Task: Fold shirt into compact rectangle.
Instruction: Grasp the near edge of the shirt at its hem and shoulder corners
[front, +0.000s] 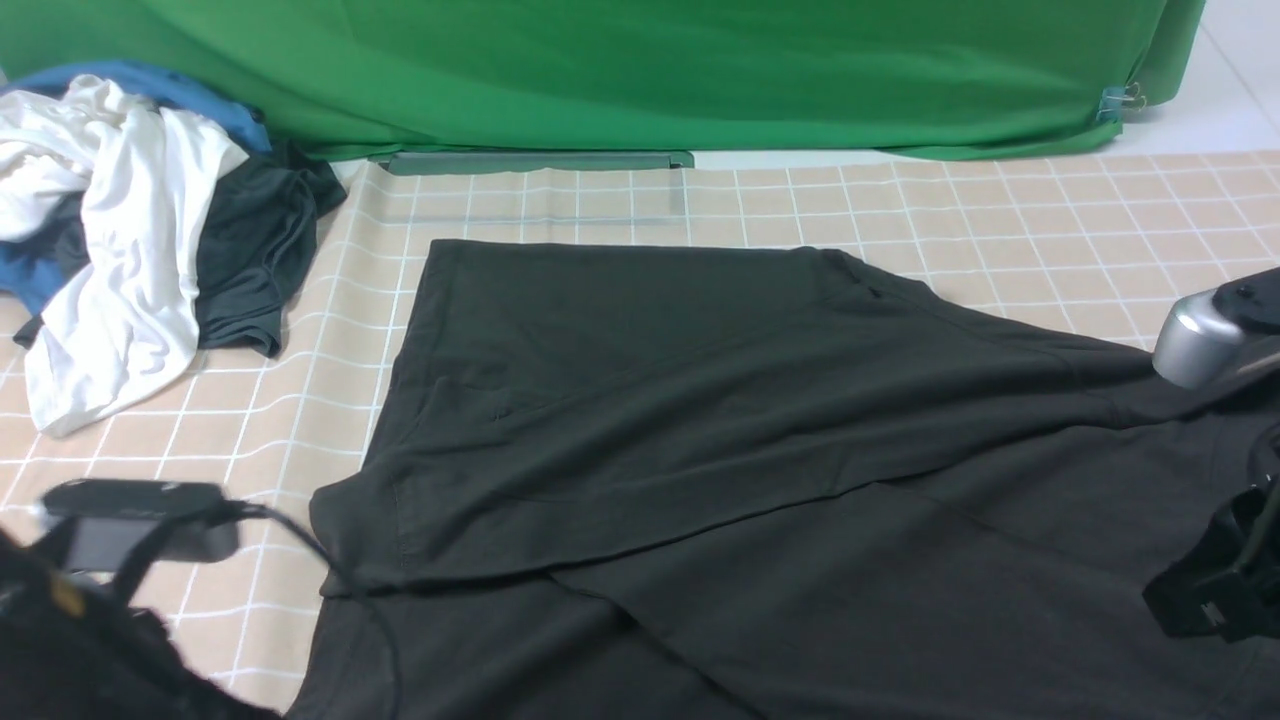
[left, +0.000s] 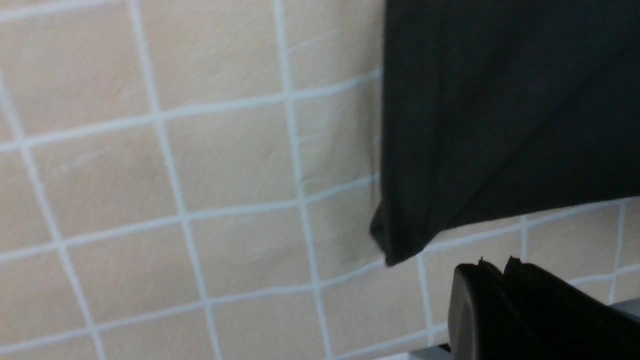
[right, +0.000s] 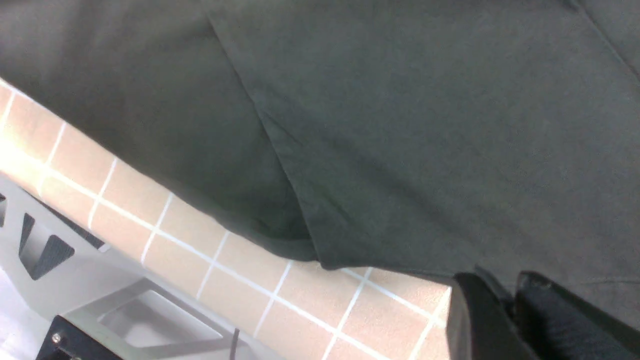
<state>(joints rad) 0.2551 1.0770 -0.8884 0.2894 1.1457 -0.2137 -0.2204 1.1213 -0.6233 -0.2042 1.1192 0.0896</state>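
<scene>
**Front view, left to right.** Upper left: a heap of garments (front: 130, 220), white, blue and dark grey, lies on the checked tablecloth (front: 1000, 210), well apart from the task's garment. A green backdrop (front: 640, 70) closes the top of the frame.

Lower left: the left gripper (left: 495, 262) hangs over bare cloth. In its wrist view the fingertips meet with nothing between them, and a corner of the shirt (front: 700, 420) lies just beside them without touching.

Centre to right edge: the black shirt is spread flat and reaches the bottom of the frame. One layer is folded over another, and its edge runs slantwise from lower left toward the right.

Lower right: the right gripper (right: 502, 282) hangs over the shirt's edge. Its fingers stand slightly apart, but whether they pinch the fabric cannot be told.
</scene>
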